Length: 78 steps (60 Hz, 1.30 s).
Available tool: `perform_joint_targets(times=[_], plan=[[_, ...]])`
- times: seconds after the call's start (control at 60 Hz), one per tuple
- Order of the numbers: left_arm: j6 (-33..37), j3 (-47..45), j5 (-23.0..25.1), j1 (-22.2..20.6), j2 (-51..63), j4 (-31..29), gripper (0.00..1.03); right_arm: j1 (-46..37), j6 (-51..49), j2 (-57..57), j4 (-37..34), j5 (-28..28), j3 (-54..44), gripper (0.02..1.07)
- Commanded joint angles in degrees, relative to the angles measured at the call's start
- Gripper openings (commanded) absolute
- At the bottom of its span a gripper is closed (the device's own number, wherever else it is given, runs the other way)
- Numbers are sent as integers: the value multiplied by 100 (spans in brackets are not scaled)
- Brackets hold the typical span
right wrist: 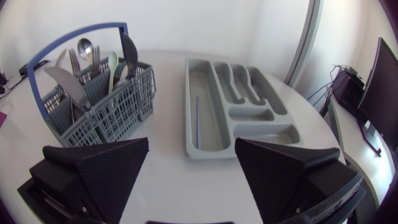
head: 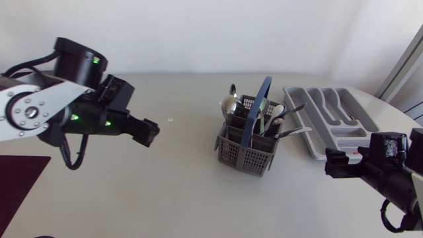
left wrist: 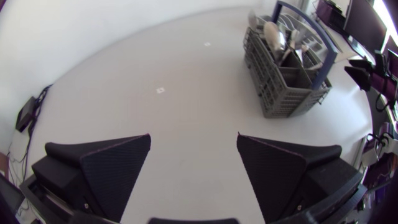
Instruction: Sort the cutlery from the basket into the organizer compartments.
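Observation:
A grey plastic basket (head: 241, 156) with a blue handle (head: 256, 112) stands mid-table, holding several spoons, forks and knives upright; one spoon (head: 229, 104) sticks out at its far left corner. To its right lies the grey organizer (head: 302, 116), a thin utensil in its long left compartment and something small and dark in a narrow slot. My left gripper (head: 151, 131) hovers open well left of the basket, which shows far ahead of it (left wrist: 280, 93). My right gripper (head: 334, 162) is open near the table's front right. From it, the basket (right wrist: 106, 112) and the organizer (right wrist: 208, 149) lie just ahead, side by side.
A dark red mat (head: 20, 178) lies at the front left corner. A small white mark (head: 170, 119) sits on the table between my left gripper and the basket. The table's rounded edge runs close behind the organizer.

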Motion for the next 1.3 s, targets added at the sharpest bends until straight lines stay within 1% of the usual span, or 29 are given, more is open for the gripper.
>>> perform_joint_targets(times=[0.0,0.067,0.117,0.2,0.283,0.35,0.383,0.467,0.55,0.583,0.633,0.717,0.75,0.85,0.933,1.05,1.15,1.217,1.267,1.283], plan=[[205,367,261,-301,446,-240,96,-97,3,451,-328,13,302,102],[231,499,357,-609,569,-240,96,-124,-199,688,-574,4,434,102],[213,613,595,-749,640,-240,94,-159,-340,829,-732,-57,522,102],[152,833,1016,-863,798,-196,93,-168,-717,1163,-1216,-119,820,102],[46,1017,1262,-1039,974,-3,91,-168,-955,1699,-1734,-119,1207,102],[38,1149,1517,-1189,1132,129,91,-212,-1025,1989,-1928,-145,1348,102],[38,1176,1632,-1285,1211,234,91,-212,-1174,1954,-1919,-277,1277,102],[29,1219,1649,-1505,1334,507,91,-203,-1333,1787,-1778,-558,1154,102],[55,1272,1684,-1698,1448,806,91,-326,-1421,1743,-1638,-1174,1102,102],[64,1343,1755,-1769,1536,814,91,-352,-1834,1681,-1444,-1165,1023,102],[90,1422,1763,-1839,1633,841,91,-344,-1913,1602,-1225,-1103,961,101],[73,1483,1772,-1944,1800,1096,91,-308,-1930,1672,-1444,-1147,1128,101],[73,1501,1799,-1962,1870,1175,89,-282,-1966,1716,-1559,-1200,1190,102],[46,1492,2177,-1980,2028,1447,87,-264,-1992,1813,-1515,-1464,1242,102],[-6,1422,2177,-2050,2151,1852,87,-264,-2027,1901,-1523,-1613,1269,102],[-15,1448,2177,-2111,2433,2168,85,-264,-2053,1971,-1462,-1613,1260,102],[-33,1474,2168,-2138,2679,2467,80,-256,-2045,2015,-1436,-1604,1286,102],[-59,1545,2168,-2120,2854,2520,71,-247,-2036,1998,-1436,-1613,1286,102],[-129,1571,2115,-2085,3004,2687,61,-212,-2036,1989,-1453,-1613,1277,102],[-156,1580,2106,-2076,3030,2695,60,-194,-2036,1980,-1453,-1613,1277,102]])
